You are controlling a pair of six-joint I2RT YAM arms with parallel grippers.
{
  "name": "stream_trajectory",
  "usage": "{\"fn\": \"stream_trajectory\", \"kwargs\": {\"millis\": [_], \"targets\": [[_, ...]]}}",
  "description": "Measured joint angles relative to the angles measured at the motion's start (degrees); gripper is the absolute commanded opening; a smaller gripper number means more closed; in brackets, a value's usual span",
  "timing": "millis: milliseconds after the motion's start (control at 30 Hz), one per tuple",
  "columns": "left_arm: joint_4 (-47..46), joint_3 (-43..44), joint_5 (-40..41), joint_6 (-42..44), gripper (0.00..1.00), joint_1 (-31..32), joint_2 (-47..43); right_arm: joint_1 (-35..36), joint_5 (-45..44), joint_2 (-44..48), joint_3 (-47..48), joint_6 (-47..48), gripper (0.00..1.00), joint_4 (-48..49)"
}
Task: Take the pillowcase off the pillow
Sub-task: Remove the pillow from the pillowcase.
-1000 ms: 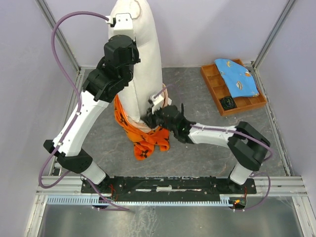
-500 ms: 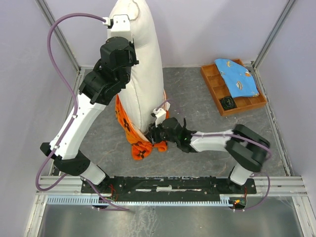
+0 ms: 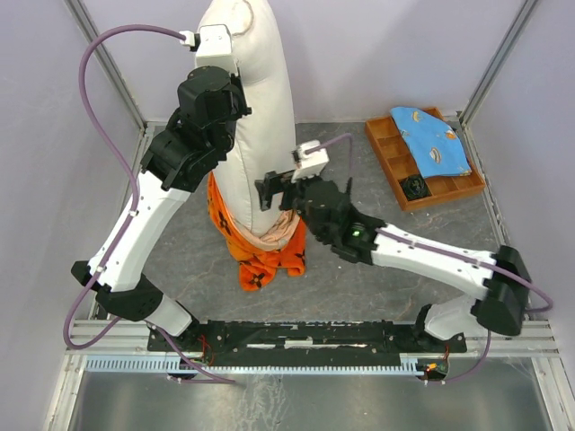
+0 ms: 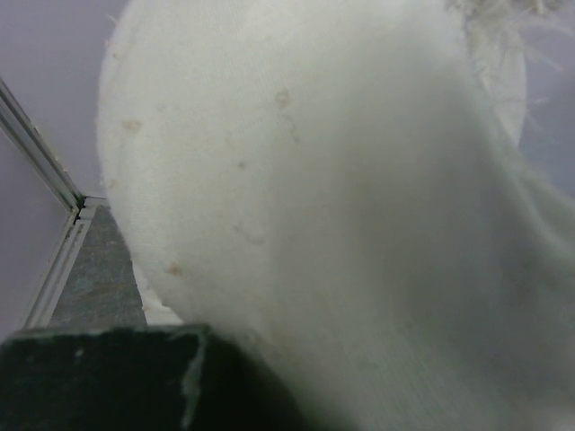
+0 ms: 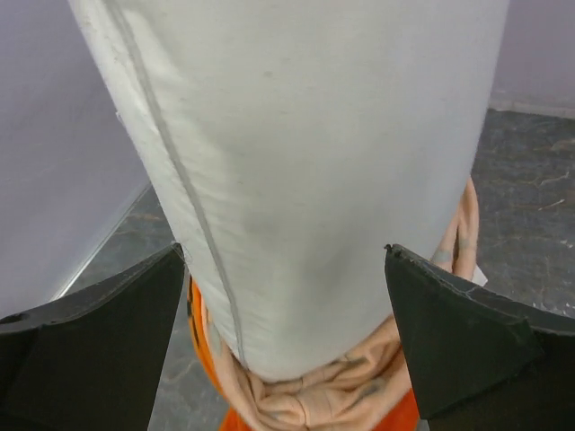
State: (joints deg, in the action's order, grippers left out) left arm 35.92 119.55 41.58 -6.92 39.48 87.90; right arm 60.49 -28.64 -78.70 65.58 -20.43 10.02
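Observation:
The white pillow (image 3: 260, 117) stands upright off the table, and my left gripper (image 3: 225, 63) is shut on its top end. In the left wrist view the pillow (image 4: 314, 180) fills the frame, with one dark finger (image 4: 108, 377) pressed against it. The orange pillowcase (image 3: 260, 256) is bunched round the pillow's bottom end, its pale inside turned outward. My right gripper (image 3: 269, 191) hangs open beside the pillow's lower part. In the right wrist view its jaws (image 5: 284, 250) stand wide to either side of the pillow (image 5: 305, 135), above the bunched pillowcase (image 5: 314, 400), holding nothing.
A wooden compartment tray (image 3: 386, 148) sits at the back right with a light-blue patterned cloth (image 3: 431, 139) draped over it and a small black object (image 3: 415, 187) inside. Purple walls and metal frame posts enclose the grey table. A rail (image 3: 305, 337) runs along the near edge.
The right gripper has opened, let go of the bunched pillowcase and risen to the pillow's lower part. The left arm still holds the pillow up.

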Motion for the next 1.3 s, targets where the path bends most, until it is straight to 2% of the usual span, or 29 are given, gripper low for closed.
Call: {"fn": "stream_trajectory", "kwargs": {"millis": [167,367,567,667,800,1000,1167,1300], "targets": [[0.0,0.0,-0.1,-1.2,0.03,0.0,0.0,7.0,-10.6,-12.0,7.7,5.4,0.99,6.5],[0.1,0.0,-0.3,-2.7,0.03,0.0,0.0,13.7,-19.6,-27.1,20.1,22.8,0.99,18.1],[0.4,0.0,-1.1,-3.5,0.03,0.0,0.0,13.5,-30.8,-41.6,40.3,40.4,1.0,21.2],[0.5,0.0,-1.4,-3.7,0.03,0.0,0.0,12.1,-35.1,-44.0,43.3,45.6,0.99,21.0],[0.9,0.0,-2.0,-4.0,0.03,0.0,0.0,9.4,-37.6,-42.6,40.6,45.2,0.99,18.9],[1.8,0.0,-3.2,-4.0,0.03,0.2,0.6,5.1,-36.6,-33.9,26.7,38.1,0.99,16.3],[1.8,0.8,-2.8,-4.0,0.03,0.2,1.1,3.5,-32.9,-24.8,11.7,34.5,0.99,22.7],[1.8,1.5,-2.6,-4.0,0.03,0.2,1.1,3.0,-29.6,-20.4,4.0,34.4,1.0,28.8]]}}
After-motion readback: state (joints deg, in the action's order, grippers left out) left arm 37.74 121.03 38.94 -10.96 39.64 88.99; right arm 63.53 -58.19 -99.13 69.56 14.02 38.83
